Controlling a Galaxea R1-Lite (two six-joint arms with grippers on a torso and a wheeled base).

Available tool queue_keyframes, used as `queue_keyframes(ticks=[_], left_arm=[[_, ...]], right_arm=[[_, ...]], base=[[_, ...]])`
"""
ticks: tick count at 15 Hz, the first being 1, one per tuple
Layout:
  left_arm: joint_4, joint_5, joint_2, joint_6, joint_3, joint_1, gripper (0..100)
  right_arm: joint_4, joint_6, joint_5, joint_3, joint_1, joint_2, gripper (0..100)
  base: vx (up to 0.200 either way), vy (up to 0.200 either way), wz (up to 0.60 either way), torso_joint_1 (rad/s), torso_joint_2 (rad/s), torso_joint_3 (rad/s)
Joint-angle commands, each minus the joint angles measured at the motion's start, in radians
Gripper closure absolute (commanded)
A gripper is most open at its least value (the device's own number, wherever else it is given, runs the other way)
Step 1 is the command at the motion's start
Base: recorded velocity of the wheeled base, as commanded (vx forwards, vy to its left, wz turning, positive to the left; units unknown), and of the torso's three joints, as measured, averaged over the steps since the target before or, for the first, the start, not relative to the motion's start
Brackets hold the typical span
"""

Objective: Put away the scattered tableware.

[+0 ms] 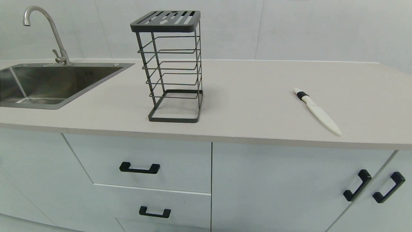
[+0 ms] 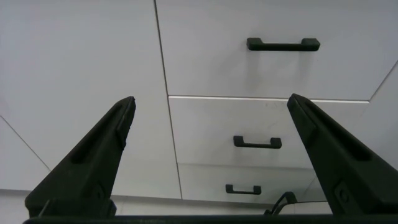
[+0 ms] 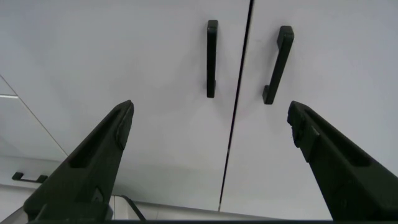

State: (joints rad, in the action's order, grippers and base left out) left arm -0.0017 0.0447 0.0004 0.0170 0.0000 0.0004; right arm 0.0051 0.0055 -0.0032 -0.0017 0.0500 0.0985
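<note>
A white knife [image 1: 317, 111] with a black band near its handle end lies flat on the countertop [image 1: 257, 96] at the right, blade tip toward the front edge. A black wire knife rack [image 1: 170, 66] with a slotted top stands upright at the counter's middle, with nothing in it. My left gripper [image 2: 211, 102] hangs open below counter level, facing the drawer fronts. My right gripper [image 3: 211, 109] is open too, facing the cabinet doors, with nothing between its fingers.
A steel sink [image 1: 48, 83] with a curved faucet [image 1: 48, 30] sits at the counter's left. Below the counter are drawers with black handles [image 1: 139, 168] and cabinet doors with black handles [image 1: 373, 187]. A tiled wall backs the counter.
</note>
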Motion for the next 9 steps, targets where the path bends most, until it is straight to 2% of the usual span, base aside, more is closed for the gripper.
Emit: queue_keyframes(ticks=[1,6,9], left_arm=[[-0.001,0.000,0.001,0.000,0.000,0.001,0],[-0.001,0.000,0.001,-0.006,0.000,0.000,0],[-0.001,0.000,0.001,-0.008,0.000,0.001,0]], right_arm=[[-0.001,0.001,0.000,0.000,0.001,0.000,0],[-0.001,0.001,0.000,0.000,0.001,0.000,0],[-0.001,0.001,0.000,0.000,0.001,0.000,0]], base=[[0.000,0.000,0.00,0.188,-0.30,-0.119],[0.000,0.000,0.00,0.229,-0.47,-0.213],[0.000,0.000,0.00,0.102,-0.48,-0.222]])
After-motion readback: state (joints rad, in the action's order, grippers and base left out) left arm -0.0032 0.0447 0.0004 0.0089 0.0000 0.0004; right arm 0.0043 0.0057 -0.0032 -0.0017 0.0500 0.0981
